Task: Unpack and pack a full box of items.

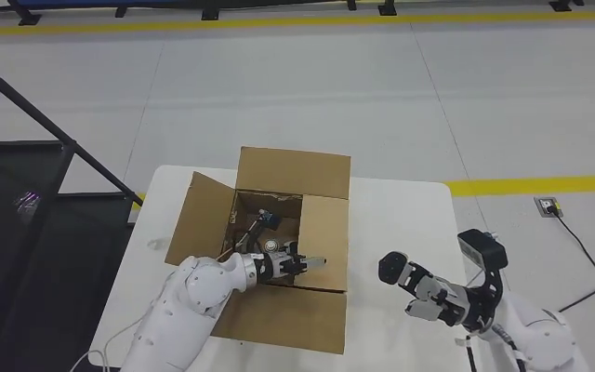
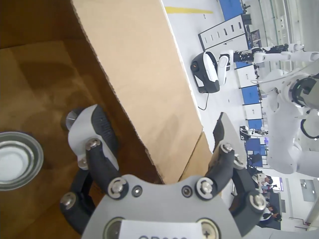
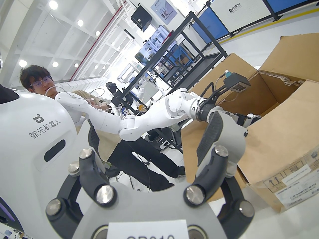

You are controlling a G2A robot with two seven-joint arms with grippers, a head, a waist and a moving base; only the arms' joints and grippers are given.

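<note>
An open cardboard box stands on the white table with three flaps spread and the right flap folded over the opening. My left gripper is open at the box's right side. It straddles the edge of the right flap: one finger is inside the box, the other outside. A round tin can lies on the box floor beside the inner finger. My right gripper hangs open and holds nothing, right of the box.
A black rack stands off the table's left edge. The table top right of the box is bare around my right gripper. A printed label is stuck on the box's outer wall.
</note>
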